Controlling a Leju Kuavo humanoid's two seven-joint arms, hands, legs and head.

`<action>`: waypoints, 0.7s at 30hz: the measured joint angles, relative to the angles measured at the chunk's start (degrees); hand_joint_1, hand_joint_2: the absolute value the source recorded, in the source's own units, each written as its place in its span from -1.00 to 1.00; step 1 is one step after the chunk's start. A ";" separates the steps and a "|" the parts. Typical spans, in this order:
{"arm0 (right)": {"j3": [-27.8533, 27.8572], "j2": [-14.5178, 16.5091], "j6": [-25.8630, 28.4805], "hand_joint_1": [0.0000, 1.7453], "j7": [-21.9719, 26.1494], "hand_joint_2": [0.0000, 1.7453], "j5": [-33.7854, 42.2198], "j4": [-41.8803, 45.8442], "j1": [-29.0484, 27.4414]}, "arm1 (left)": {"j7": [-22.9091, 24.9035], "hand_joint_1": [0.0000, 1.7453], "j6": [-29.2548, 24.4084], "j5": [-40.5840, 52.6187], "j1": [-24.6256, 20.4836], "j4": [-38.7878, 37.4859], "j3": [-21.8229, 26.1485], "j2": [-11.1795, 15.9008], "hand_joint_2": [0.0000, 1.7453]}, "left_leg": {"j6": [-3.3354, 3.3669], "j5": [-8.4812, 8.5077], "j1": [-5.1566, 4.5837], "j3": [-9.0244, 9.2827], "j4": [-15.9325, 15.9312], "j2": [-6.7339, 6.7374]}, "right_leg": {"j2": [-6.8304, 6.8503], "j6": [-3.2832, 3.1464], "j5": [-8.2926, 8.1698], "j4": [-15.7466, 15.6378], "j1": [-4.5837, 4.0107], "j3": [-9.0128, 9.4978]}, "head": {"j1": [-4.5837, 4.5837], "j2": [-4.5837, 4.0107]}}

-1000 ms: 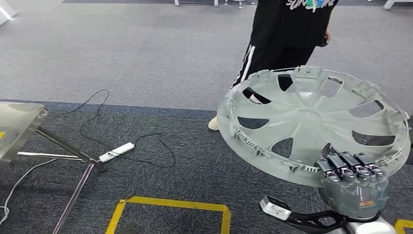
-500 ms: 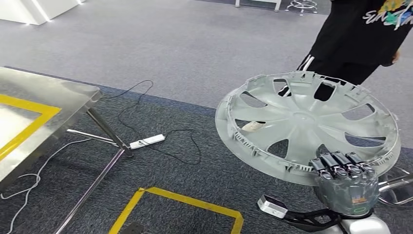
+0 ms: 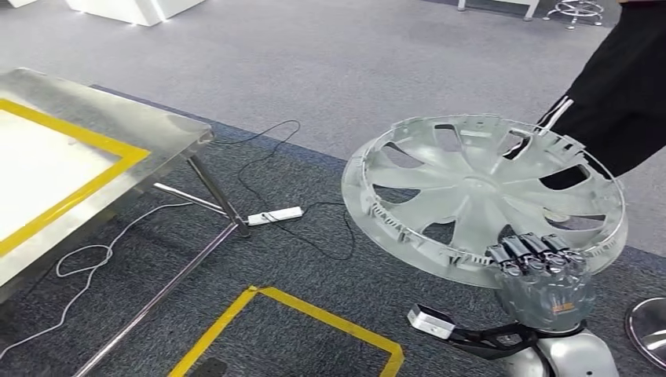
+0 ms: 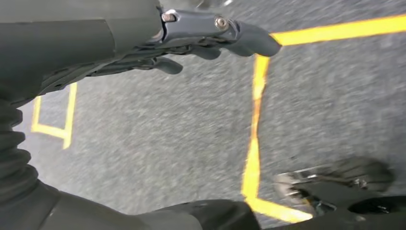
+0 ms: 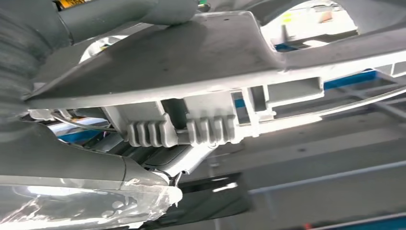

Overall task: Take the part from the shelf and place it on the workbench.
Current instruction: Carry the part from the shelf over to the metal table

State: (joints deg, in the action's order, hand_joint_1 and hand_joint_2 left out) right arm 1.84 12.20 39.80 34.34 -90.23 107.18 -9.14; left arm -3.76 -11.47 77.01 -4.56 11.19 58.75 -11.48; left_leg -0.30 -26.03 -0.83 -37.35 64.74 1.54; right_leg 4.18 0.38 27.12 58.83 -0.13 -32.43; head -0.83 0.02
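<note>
The part is a large grey plastic wheel cover with spoke-shaped openings, held tilted in the air over the floor. My right hand grips its near rim, dark fingers hooked over the edge. The right wrist view shows the cover's ribbed underside close up, with my hand clamped on it. The steel workbench, marked with a yellow tape frame, stands at the left, well apart from the cover. My left hand hangs over the carpet, fingers loosely extended and holding nothing.
A person in black clothes stands just behind the cover at the right. A white power strip and cables lie on the carpet by the bench's slanted legs. Yellow tape marks the floor ahead. A round metal base sits at right.
The whole picture has shifted right as the camera turned left: more of the workbench has come in at the left, the person has slid to the right edge. The cover stays gripped.
</note>
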 joint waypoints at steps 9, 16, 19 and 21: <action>-1.06 -0.98 0.01 1.00 -1.89 1.00 0.03 -2.47 2.25 | 0.39 -1.00 0.35 0.34 0.16 0.00 -0.02 0.10 1.00 | 1.95 1.85 0.00 3.70 -8.28 -0.93 | -2.64 2.25 4.75 7.99 -0.11 -3.38 | 0.54 0.00; -2.30 -3.46 0.00 1.00 -4.68 1.00 0.03 -4.69 3.34 | 0.48 -1.00 0.10 0.55 0.35 0.00 -0.02 0.08 1.00 | 1.21 1.81 0.76 3.49 -7.58 -6.93 | -6.96 3.42 0.41 4.21 1.22 -2.43 | 0.76 0.00; -2.93 -4.30 0.01 1.00 -5.67 1.00 0.03 -5.41 3.63 | 0.70 -1.00 -0.02 0.56 0.40 0.00 -0.02 0.18 1.00 | 0.18 2.29 0.90 2.50 -7.27 -8.89 | -8.79 2.73 0.04 0.57 1.48 -0.64 | 0.78 0.00; -3.26 -4.62 0.01 1.00 -6.05 1.00 0.02 -5.86 3.68 | 0.75 -1.00 -0.08 0.56 0.72 0.00 -0.02 0.24 1.00 | -0.34 2.27 1.01 2.06 -7.24 -9.15 | -7.55 1.92 -0.13 0.65 1.40 -0.72 | 0.74 0.00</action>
State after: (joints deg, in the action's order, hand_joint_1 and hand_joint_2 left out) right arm -1.42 7.58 39.81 28.29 -90.21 101.32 -5.47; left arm -3.01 -11.55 77.57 -3.84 11.19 58.73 -11.24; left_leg -0.64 -23.77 0.18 -35.29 57.50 -7.61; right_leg -3.37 2.30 26.99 59.47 1.27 -33.15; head -0.09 0.02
